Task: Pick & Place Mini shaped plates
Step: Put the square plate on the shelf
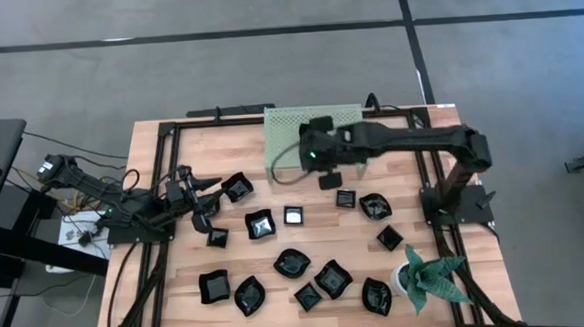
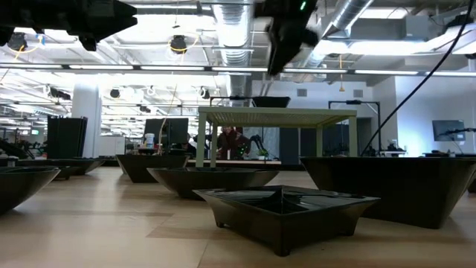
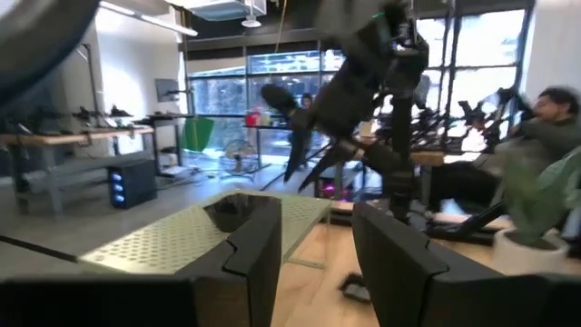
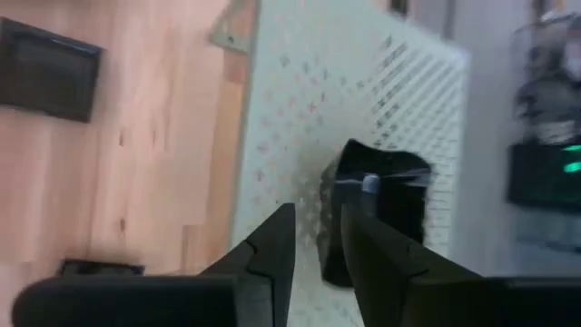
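Several glossy black mini shaped plates (image 1: 292, 264) lie scattered over the wooden table. One more black plate (image 4: 377, 204) rests flat on the pale green perforated shelf (image 1: 290, 129) at the table's far middle. It shows in the left wrist view too (image 3: 231, 211). My right gripper (image 4: 318, 232) hovers over the shelf, slanting down, its fingers a little apart just short of that plate, with nothing between them. My left gripper (image 3: 313, 263) waits open at the table's left side (image 1: 206, 202), raised well above the plates.
A green spiky plant in a white pot (image 1: 433, 276) stands at the near right corner. The shelf stands on legs (image 2: 275, 115) above the table. In the low view a plate (image 2: 286, 205) sits close to the camera. Black frame rails edge the table (image 1: 163, 190).
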